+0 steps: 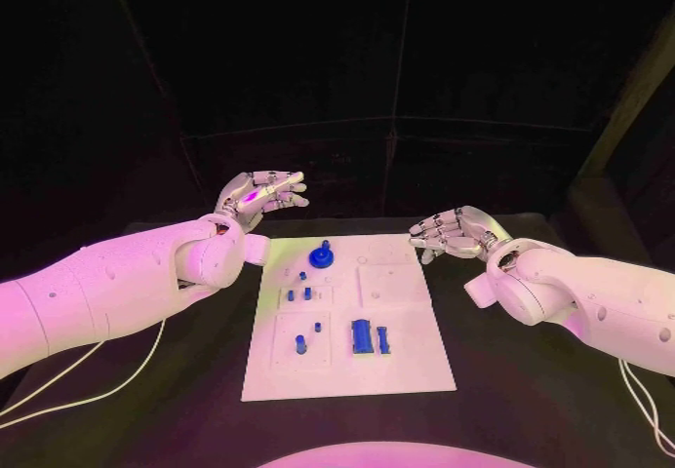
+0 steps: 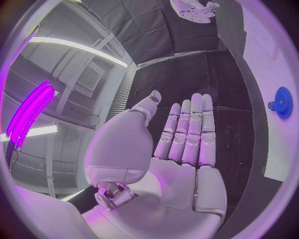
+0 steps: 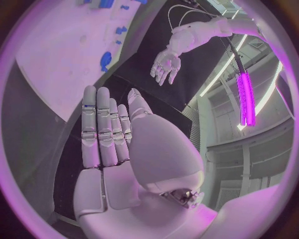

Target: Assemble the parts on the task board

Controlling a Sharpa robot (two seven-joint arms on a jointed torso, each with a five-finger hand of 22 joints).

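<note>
head view and both wrist views. the left robot hand (image 1: 261, 198) is raised above the black surface (image 1: 493, 361), beyond the far left corner of the task board (image 1: 408, 366); its fingers are straight, lying side by side, thumb apart, and it holds nothing. the right robot hand (image 1: 451, 232) hovers just past the board's far right corner, fingers bent slightly downward and close together, also holding nothing. neither robot hand touches the board or any part.

the task board lies flat between the two arms, nearer the robot than both robot hands. the blue gear (image 1: 321, 258) stands near the board's far edge, between the two robot hands and closer to the left one. a cluster of small blue pegs (image 1: 299, 291) lies further toward the robot from the gear, on the side of the left arm. a larger blue block (image 1: 363, 336) with a smaller blue piece (image 1: 384, 338) just beside it rests toward the near half of the board, and another small blue peg (image 1: 299, 342) lies to its left-arm side.

in the left wrist view the open palm (image 2: 181, 164) faces the camera, with the gear (image 2: 283, 102) on the board's edge beside the fingers and the right robot hand (image 2: 194, 10) well beyond. in the right wrist view the flat palm (image 3: 115, 164) is seen with the gear (image 3: 106, 60) beyond its fingertips and the left robot hand (image 3: 165, 65) open further off.
</note>
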